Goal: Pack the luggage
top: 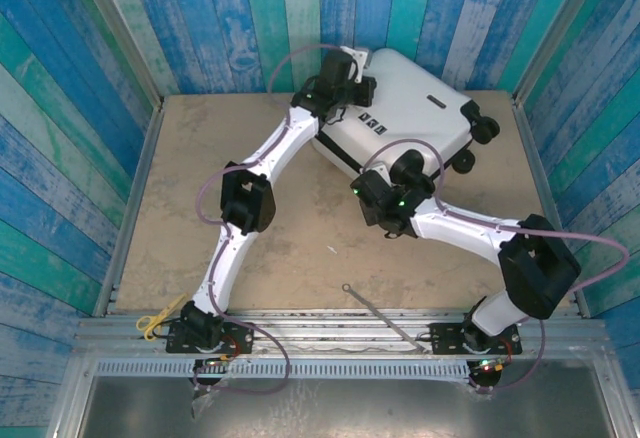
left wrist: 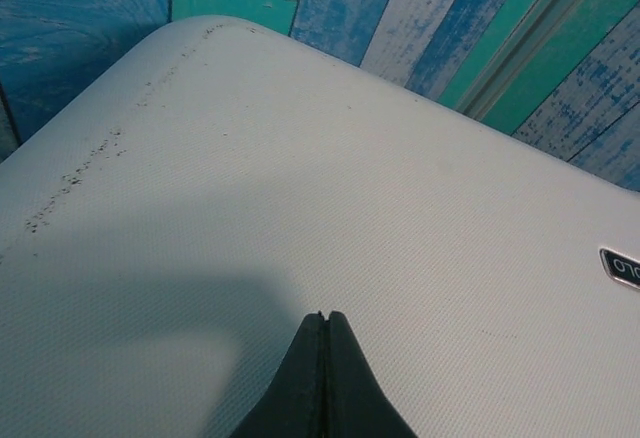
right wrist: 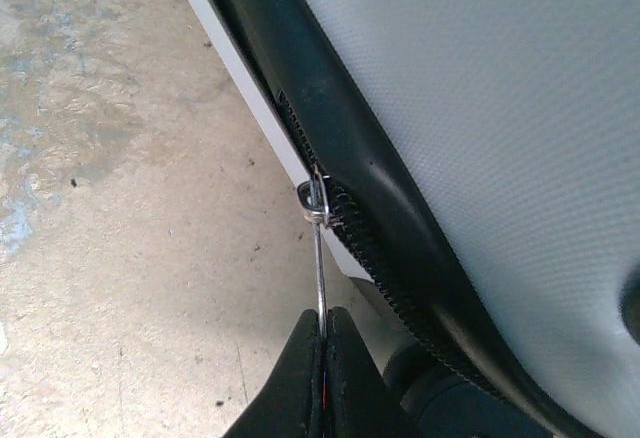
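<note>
Roughly, as to the luggage [top: 410,108]: lies flat and closed on the table [top: 300,248], far side up against the plank wall [top: 250,28], wheels [top: 485,128] at its right end. Looks stiff and smooth-shelled, likely slippery and too broad to pinch across the lid; probably heavy enough to hold its place against a light tug. Best taken by small parts along its rim, above all the zipper pull [right wrist: 320,258].

As to the left gripper [left wrist: 322,320]: sits over the luggage's top shell near its left end, fingers pressed fully together, holding nothing; cannot tell whether touching the shell or just above it. As to the right gripper [right wrist: 322,320]: stands at the luggage's near edge, fingers pinched tight on the thin metal zipper pull, slider [right wrist: 318,203] seated in the black zipper track [right wrist: 390,268].

Around the luggage: open tabletop along its whole near side and to its left, room enough for drawing the zipper along that edge; tight at its far side against the wall. Risks losing so thin a pinch at the rounded corners. Well clear of the luggage on its near side: a metal rod [top: 375,308] and a small yellow item [top: 150,320].
</note>
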You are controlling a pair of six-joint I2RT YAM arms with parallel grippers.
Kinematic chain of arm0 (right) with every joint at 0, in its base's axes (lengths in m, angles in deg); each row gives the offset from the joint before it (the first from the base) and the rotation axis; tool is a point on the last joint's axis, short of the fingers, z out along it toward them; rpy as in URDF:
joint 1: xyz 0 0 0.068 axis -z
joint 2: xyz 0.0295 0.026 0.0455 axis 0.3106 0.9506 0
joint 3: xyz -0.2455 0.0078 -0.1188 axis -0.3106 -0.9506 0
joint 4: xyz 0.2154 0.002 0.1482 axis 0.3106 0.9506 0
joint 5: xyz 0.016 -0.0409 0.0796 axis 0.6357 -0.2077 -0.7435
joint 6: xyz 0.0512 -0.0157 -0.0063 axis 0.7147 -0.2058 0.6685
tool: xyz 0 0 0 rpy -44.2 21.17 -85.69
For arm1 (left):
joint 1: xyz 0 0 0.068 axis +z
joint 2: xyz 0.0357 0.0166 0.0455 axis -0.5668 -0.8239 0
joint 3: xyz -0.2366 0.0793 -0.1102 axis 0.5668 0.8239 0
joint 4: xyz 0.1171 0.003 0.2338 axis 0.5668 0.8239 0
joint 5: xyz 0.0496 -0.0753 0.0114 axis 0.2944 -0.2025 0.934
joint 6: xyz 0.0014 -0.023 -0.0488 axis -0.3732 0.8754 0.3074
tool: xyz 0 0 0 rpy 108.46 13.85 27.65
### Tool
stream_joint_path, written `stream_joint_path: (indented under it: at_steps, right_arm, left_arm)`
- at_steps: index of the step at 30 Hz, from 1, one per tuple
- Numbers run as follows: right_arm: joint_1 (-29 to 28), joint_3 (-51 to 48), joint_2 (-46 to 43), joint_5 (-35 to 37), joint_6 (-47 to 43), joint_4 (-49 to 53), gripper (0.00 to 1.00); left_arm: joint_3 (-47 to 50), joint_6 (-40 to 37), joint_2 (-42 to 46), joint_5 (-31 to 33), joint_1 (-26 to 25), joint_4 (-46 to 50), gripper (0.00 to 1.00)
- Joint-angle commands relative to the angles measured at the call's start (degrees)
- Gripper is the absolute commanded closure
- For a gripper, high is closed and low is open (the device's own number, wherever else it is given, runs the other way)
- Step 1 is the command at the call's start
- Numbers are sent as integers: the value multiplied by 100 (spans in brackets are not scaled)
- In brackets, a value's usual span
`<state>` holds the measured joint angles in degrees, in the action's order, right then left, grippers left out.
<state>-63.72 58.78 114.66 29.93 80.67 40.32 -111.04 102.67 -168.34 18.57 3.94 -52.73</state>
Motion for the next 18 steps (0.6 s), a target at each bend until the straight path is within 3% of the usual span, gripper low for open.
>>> stream_joint_path:
  at_steps: [1, 5, 11, 18]
  right_arm:
    - [-244, -416, -513, -99, 916, 1594, 99]
    - [-418, -1072, -948, 182, 1799, 1388, 100]
    - [-449, -2604, -2789, 396, 3084, 719, 99]
    - [37, -3352, -4646, 138, 3071, 1064, 100]
  left_arm:
    - [917, 233, -1354, 66, 113, 1998, 100]
    - [1123, 316, -1259, -15, 184, 1894, 100]
    - [1283, 348, -1180, -49, 211, 1859, 100]
    - [1569, 376, -1034, -28, 207, 1641, 100]
